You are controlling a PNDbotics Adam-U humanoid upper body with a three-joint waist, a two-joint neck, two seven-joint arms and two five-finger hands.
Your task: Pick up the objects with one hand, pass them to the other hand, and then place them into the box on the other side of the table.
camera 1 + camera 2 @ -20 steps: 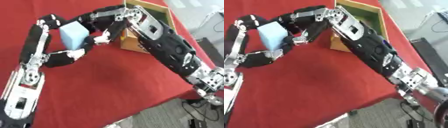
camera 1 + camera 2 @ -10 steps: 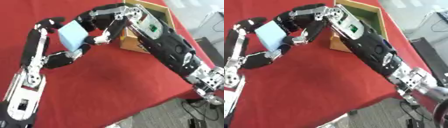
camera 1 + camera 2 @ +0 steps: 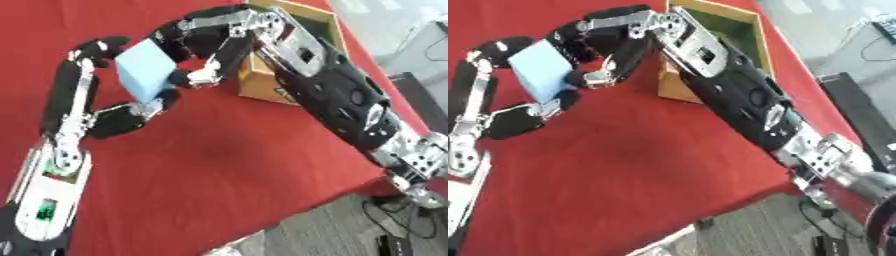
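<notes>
Block (image 3: 144, 69) held between both hands above the red table (image 3: 219, 170).
Left hand (image 3: 122, 112) clamps it from below; right hand (image 3: 203, 47) curls round its side, beside the box (image 3: 710, 30) at the top edge of the view.

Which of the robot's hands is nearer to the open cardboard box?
The right hand. It is beside the cardboard box, just to its left, fingers at the light blue block. The left hand holds that block from farther out on the red table.
</notes>
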